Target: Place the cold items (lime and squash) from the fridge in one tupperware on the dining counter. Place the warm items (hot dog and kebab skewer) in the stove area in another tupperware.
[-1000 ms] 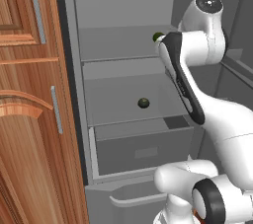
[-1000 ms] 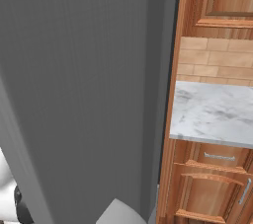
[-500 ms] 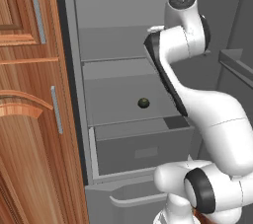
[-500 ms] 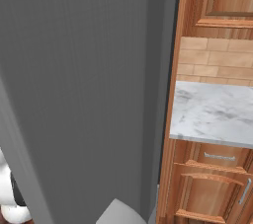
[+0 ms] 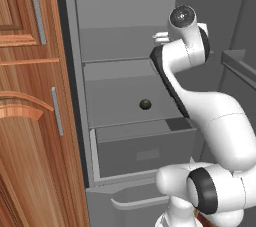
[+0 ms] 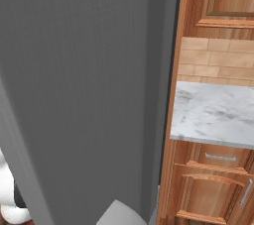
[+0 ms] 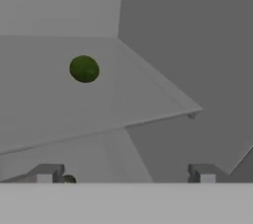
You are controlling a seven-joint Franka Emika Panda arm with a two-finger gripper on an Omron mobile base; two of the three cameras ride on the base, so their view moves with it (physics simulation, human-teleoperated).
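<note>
**Pincer spread wide and empty before the fridge shelf with the lime**

The pincer (image 7: 125,174) stands fully open in the hand view, its two fingertips (image 7: 48,173) far apart at the bottom of the frame, with nothing between them. Ahead of it lies a grey fridge shelf (image 7: 148,94), and on that shelf, well apart from the pincer, sits the lime (image 7: 84,68), a round green fruit resting alone on the flat surface, away from the shelf's front edge and clear of the fridge's side wall.

In the left base view the white arm (image 5: 210,116) rises in front of the open fridge (image 5: 125,6) and bends toward its upper shelf. On the shelf below it lies a small dark-green round thing (image 5: 145,104), too small to name for certain. Under that shelf a grey drawer (image 5: 145,153) stands pulled partly out. A wooden cabinet (image 5: 30,121) stands just beside the fridge.

In the right base view the grey fridge side (image 6: 84,90) stands beside a marble counter (image 6: 218,115), with wooden cabinet doors (image 6: 208,194) beneath it.
</note>
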